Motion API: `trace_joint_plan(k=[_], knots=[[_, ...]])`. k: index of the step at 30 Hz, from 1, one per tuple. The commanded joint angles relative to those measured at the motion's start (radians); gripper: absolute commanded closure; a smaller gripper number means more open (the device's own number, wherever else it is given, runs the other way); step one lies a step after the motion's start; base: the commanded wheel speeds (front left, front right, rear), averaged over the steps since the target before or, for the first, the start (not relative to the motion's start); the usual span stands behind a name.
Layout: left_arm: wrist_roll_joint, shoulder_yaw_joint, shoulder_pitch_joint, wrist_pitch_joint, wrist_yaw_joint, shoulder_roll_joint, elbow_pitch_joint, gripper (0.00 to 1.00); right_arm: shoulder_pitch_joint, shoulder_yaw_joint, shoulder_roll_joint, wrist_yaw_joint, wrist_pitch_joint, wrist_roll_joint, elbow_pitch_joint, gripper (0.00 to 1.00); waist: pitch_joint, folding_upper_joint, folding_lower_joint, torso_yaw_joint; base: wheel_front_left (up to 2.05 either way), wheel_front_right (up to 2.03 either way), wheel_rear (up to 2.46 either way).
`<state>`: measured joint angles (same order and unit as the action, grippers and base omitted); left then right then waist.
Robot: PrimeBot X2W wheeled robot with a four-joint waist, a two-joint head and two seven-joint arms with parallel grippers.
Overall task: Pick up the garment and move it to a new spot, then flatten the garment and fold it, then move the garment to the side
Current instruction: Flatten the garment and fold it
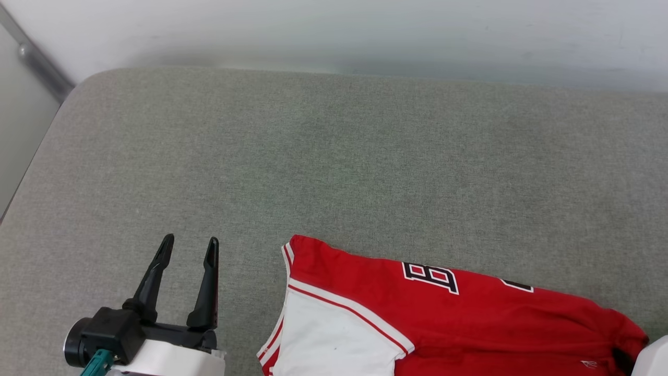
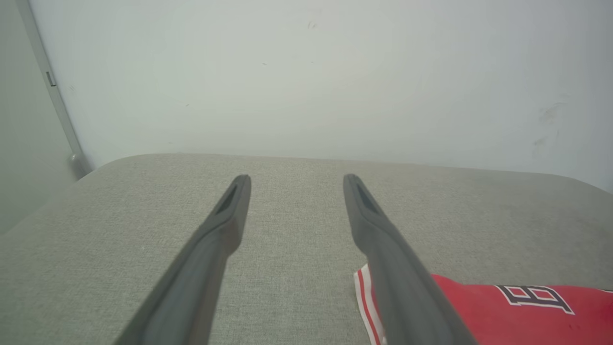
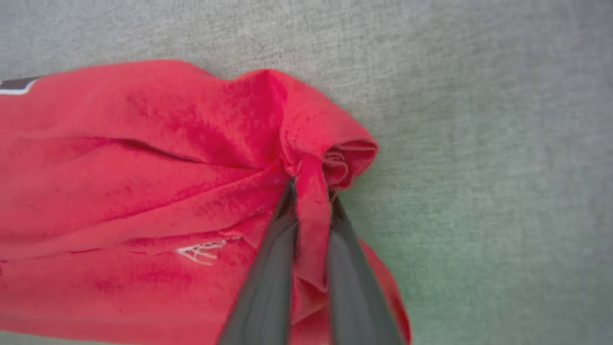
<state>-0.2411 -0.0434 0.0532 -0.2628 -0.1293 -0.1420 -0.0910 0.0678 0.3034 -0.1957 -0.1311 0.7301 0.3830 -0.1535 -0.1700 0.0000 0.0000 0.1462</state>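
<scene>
The garment [image 1: 449, 313], a red jersey with a white sleeve and black white-outlined letters, lies on the grey cushion along the near edge, right of centre. My left gripper [image 1: 190, 245] hovers open to its left, nothing between the fingers; in the left wrist view the left gripper [image 2: 293, 184] points toward the far wall, with the garment [image 2: 503, 311] at lower right. My right gripper [image 3: 310, 189] is shut on a bunched red fold at the garment's [image 3: 143, 191] right end. A pale part of the right arm [image 1: 655, 357] shows at the lower right corner.
The grey fabric surface [image 1: 334, 167] stretches wide beyond the jersey, bounded by a pale wall [image 1: 365, 31] at the back and a rounded left edge with a metal rail [image 1: 42, 68] beside it.
</scene>
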Motion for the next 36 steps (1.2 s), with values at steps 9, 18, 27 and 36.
trace_joint_plan(k=[9, 18, 27, 36], knots=[[-0.012, 0.001, 0.02, -0.002, -0.001, -0.012, 0.012, 0.0, -0.07, 0.134, -0.062, 0.001, -0.08, -0.084, -0.007, 1.0, 0.027, 0.0, 0.0, -0.021, 0.0, 0.0, 0.0], [-0.025, -0.003, 0.033, -0.002, -0.001, -0.016, 0.028, 0.0, -0.091, 0.182, -0.027, 0.001, -0.082, -0.097, 0.035, 1.0, 0.067, 0.0, 0.0, -0.038, 0.0, 0.0, 0.0], [-0.025, -0.001, 0.046, -0.002, -0.002, -0.016, 0.034, 0.0, -0.004, 0.081, 0.038, 0.001, 0.044, -0.042, 0.242, 1.0, 0.111, 0.0, 0.0, -0.044, 0.0, 0.0, 0.0], [-0.029, -0.015, 0.062, -0.002, -0.002, 0.004, 0.044, 0.0, 0.086, -0.069, 0.133, 0.001, 0.189, 0.078, 0.419, 1.0, 0.128, 0.0, 0.0, -0.016, 0.0, 0.0, 0.0]])
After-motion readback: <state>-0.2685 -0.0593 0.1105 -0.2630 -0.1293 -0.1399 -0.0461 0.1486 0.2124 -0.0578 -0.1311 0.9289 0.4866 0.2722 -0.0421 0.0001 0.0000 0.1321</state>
